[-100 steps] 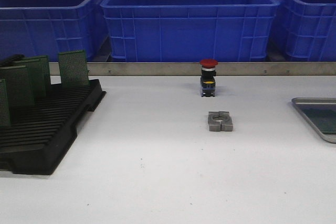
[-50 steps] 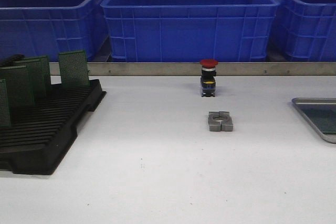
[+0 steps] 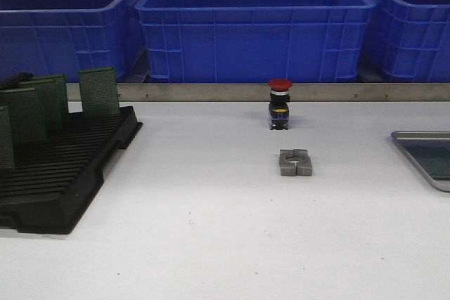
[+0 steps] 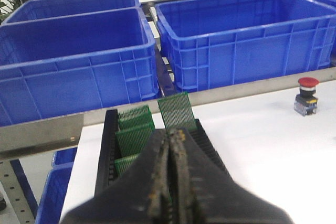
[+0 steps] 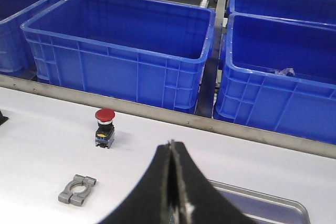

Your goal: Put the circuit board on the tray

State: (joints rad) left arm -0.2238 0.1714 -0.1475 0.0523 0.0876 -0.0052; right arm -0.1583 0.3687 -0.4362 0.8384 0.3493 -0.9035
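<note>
Both tools are held closed and empty: the left tool (image 4: 170, 182) is kept at the near side of the black slotted rack (image 4: 109, 145), where green circuit boards (image 4: 176, 109) stand upright for picking. The tray (image 5: 273, 205) lies on the counter (image 3: 211, 194) just ahead of the right tool (image 5: 173, 187).

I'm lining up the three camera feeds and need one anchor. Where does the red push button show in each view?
Front view: the red push button stands mid-table, just before the metal rail, beyond the grey clamp.
Left wrist view: red push button at the far right edge, on the white table.
Right wrist view: red push button left of centre, near the grey clamp.
Shared landmark: the metal rail.
</note>
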